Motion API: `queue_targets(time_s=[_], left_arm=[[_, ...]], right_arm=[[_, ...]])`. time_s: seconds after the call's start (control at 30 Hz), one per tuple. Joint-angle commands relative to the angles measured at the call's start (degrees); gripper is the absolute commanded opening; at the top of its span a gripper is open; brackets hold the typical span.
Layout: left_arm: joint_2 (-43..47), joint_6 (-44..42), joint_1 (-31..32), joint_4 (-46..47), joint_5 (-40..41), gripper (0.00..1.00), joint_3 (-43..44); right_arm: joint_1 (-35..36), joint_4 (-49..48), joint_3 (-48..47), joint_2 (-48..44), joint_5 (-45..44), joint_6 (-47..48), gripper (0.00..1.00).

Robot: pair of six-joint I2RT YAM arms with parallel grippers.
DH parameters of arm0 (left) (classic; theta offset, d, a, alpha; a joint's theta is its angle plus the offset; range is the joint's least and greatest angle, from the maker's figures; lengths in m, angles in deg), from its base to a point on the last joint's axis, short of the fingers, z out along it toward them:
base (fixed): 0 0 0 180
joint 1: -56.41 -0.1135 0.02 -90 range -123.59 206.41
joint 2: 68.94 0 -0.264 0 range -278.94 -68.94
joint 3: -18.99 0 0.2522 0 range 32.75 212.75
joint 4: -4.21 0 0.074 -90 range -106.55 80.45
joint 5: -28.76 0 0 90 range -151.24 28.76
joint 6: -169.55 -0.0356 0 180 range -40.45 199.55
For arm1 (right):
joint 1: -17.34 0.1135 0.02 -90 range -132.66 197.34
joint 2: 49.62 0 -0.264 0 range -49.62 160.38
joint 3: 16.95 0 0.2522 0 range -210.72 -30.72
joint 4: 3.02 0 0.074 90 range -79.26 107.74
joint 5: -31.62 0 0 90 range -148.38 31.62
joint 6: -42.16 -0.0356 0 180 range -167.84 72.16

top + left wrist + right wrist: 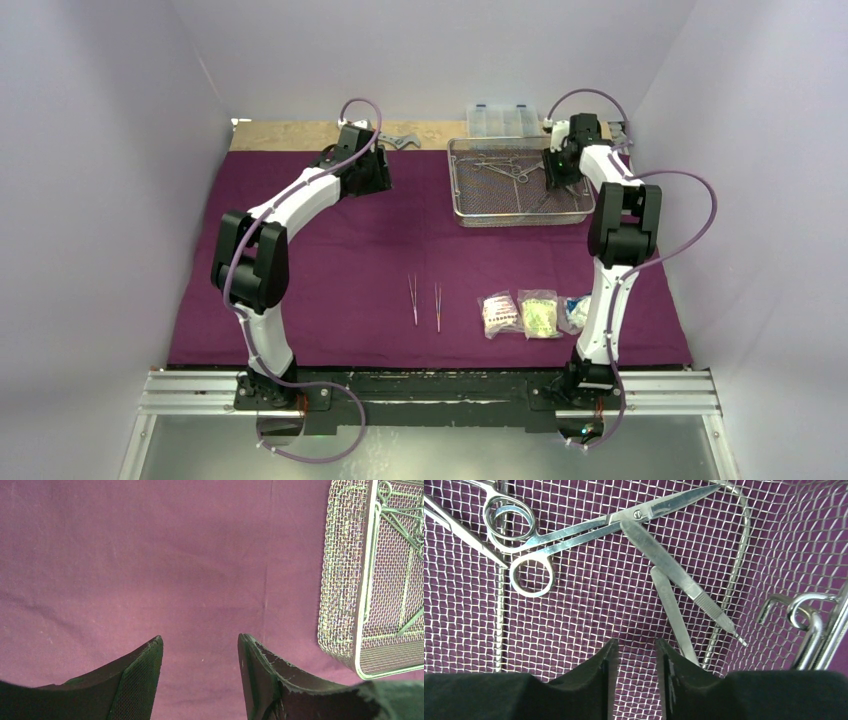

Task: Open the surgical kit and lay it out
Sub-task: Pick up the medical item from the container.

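Purple cloth (330, 250) spread, two tweezers (413, 298) and three packets (520, 314) lie along its near edge, while scissors (574, 530) and other instruments wait in the wire-mesh tray (520, 219) at its far right, right gripper (636, 647) narrowly parted and empty above them, left gripper (200, 642) spread over bare cloth.

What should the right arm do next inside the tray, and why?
Probably nudge the right gripper sideways over the flat steel instrument and close on it. Its jaws stand slightly apart over bare mesh of the wire-mesh tray, holding nothing, while that instrument lies just beside one fingertip.
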Motion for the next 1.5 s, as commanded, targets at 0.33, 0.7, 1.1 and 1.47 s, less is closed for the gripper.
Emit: queue_targets(time_s=[0.33, 0.7, 1.1, 1.47], left_arm=[[0.3, 0.22, -0.58, 2.07, -0.54, 0.56, 2.23], [-0.53, 0.57, -0.58, 2.41, -1.04, 0.56, 2.49], [-0.75, 1.11, -0.58, 2.44, -1.07, 0.56, 2.77], [-0.05, 1.37, -0.58, 2.93, -1.07, 0.56, 2.43]], right_arm=[[-0.14, -5.11, -0.73, -5.32, -2.5, -1.86, 0.5], [-1.09, -3.24, -2.99, 0.08, -7.27, -4.03, 0.53], [-2.69, -1.93, -4.46, 1.98, -0.41, -5.81, 0.19], [-1.6, -11.1, 0.36, -7.08, 0.09, -6.18, 0.0]])
